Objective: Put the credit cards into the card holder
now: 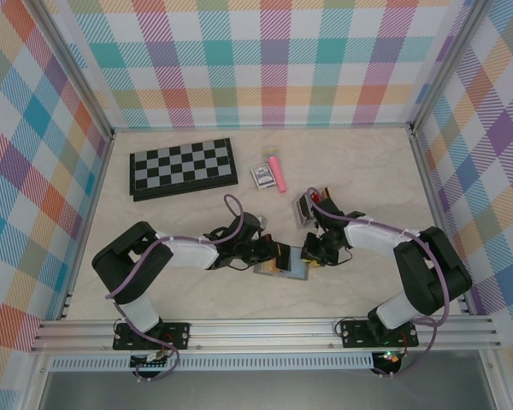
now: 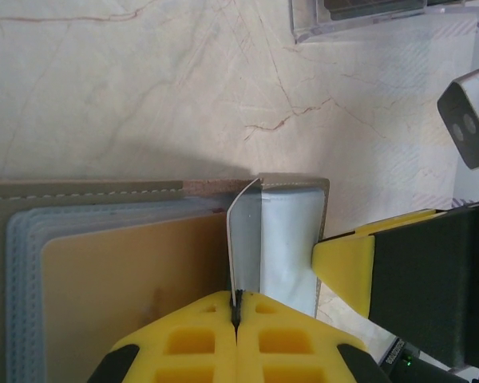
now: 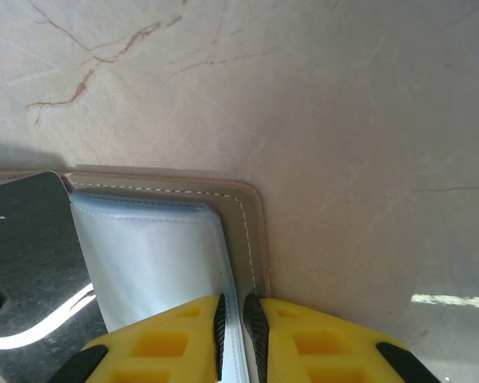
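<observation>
**Q:** Where is the card holder [image 1: 282, 266]?

**A:** It lies flat and open on the table [image 1: 359, 171], directly between the two grippers. The left gripper [image 2: 237, 313] is clenched on one dark card, which stands upright just beyond its fingertips. The right gripper [image 3: 234, 311] is slightly open over the edge of a plastic pocket [image 3: 152, 247], close beside the stitched corner.

**Q:** Any cards in?

**A:** One yellow card [image 2: 136, 295] sits in a sleeve just left of the left fingers. Whether others are tucked beneath it, I cannot tell.

**Q:** How will it handle?

**A:** Light and floppy, I'd judge. The leaves are thin and glossy and probably slippery. They bend rather than resist, so a hard tug could crease one or tear it at the spine. The cover looks firmer, with stitching all round.

**Q:** Where would you take hold?

**A:** At the free outer edge of a leaf, close to the fingers, to open the pocket's mouth. The cover needs pinning too, or the whole card holder may slide. A card is stiff, so it is best gripped by its short edge.
</observation>
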Tool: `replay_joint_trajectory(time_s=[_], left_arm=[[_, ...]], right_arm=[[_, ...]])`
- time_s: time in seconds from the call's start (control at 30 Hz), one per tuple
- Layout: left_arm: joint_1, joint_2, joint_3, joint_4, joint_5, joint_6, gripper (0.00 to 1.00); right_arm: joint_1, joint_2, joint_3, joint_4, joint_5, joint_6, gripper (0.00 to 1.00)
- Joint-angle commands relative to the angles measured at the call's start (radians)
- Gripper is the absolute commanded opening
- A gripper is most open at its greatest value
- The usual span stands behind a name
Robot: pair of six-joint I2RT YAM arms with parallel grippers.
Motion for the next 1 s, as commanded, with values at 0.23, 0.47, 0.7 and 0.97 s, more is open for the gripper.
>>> replay_joint_trajectory(time_s=[0.23, 0.47, 0.7, 0.97], left_arm=[[-0.022, -0.021, -0.007, -0.098, 0.041, 0.043, 0.00], [-0.021, 0.018, 0.010, -0.056, 0.070, 0.033, 0.00], [-0.023, 0.021, 0.014, -0.097, 0.065, 0.037, 0.00], [-0.021, -0.021, -0.012, -0.145, 0.025, 0.056, 0.00]], right_arm=[[0.008, 0.071, -0.036, 0.012, 0.059, 0.003, 0.21], [0.007, 0.079, -0.036, 0.020, 0.054, 0.004, 0.21], [0.007, 0.072, -0.032, 0.016, 0.056, 0.006, 0.21], [0.007, 0.075, -0.028, 0.017, 0.054, 0.006, 0.21]])
